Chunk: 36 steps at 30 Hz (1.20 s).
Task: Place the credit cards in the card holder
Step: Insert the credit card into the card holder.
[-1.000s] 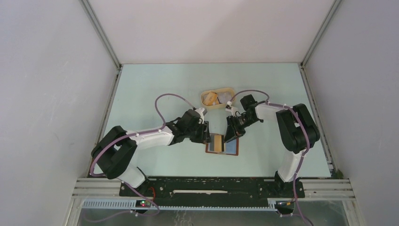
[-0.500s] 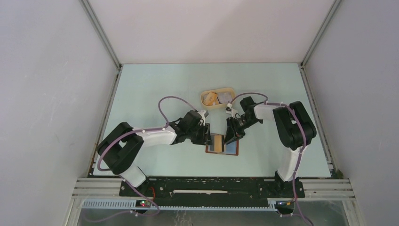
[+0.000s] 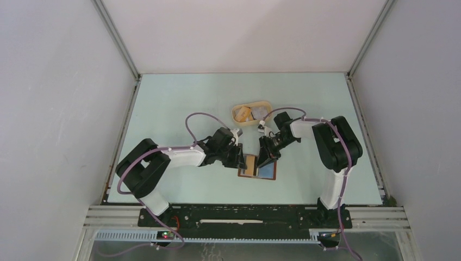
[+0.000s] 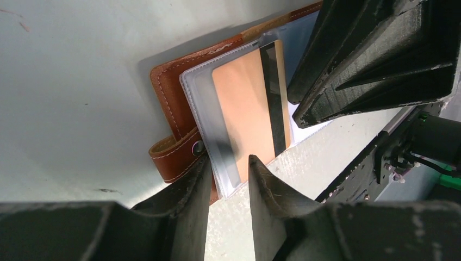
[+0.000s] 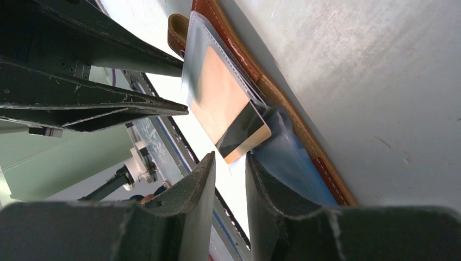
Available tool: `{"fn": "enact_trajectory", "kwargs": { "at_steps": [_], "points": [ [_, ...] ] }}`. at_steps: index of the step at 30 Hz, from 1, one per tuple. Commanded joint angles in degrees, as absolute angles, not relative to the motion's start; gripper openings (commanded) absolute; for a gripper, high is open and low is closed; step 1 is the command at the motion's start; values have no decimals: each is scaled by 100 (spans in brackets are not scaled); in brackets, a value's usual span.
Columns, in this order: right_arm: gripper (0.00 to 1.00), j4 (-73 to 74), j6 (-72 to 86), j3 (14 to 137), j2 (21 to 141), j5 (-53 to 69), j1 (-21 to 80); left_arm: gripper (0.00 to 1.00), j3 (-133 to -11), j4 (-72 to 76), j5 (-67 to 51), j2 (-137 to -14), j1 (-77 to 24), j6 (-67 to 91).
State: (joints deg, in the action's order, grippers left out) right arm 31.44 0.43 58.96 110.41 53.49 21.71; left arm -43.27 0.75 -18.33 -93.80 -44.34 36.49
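Note:
The card holder (image 3: 267,172) lies open on the table, brown leather (image 4: 168,92) with clear inner sleeves. A tan card with a black stripe (image 4: 244,103) sits partly inside the left sleeve, its striped end sticking out (image 5: 242,133). My left gripper (image 4: 228,163) is open with a narrow gap, straddling the sleeve's near edge, and one finger (image 4: 190,179) rests by the snap strap. My right gripper (image 5: 228,157) is open just short of the card's free corner, over the blue right sleeve (image 5: 288,157). From above, the left gripper (image 3: 240,161) and right gripper (image 3: 265,160) flank the holder. More credit cards (image 3: 262,112) lie in the tray.
A tan oval tray (image 3: 253,124) stands just behind the two grippers, holding loose cards. The right gripper's black body (image 4: 375,54) fills the upper right of the left wrist view. White walls enclose the table on three sides.
The left jaws have narrowed. A tan card still shows over the holder's left half. Both arms have drawn slightly closer to the holder.

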Motion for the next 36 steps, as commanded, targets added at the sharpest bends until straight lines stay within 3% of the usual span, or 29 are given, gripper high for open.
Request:
{"fn": "enact_trajectory", "kwargs": {
  "at_steps": [1, 23, 28, 36],
  "points": [
    [35, 3155, 123, 6106, 11117, 5431, 2256, 36, -4289, 339, -2048, -9454, -4444, 3674],
    [36, 3303, 10, 6428, 11214, 5579, 2327, 38, -4339, 545, -2220, -9488, -4438, 3730],
    [40, 3884, -918, 6589, 10947, 5483, 1958, 42, -4150, 423, -1652, -9059, -4406, 3744],
    [43, 4861, -2452, 6638, 10276, 6322, 984, 48, -3844, 515, -777, -8053, -4299, 3685]
  ]
}}
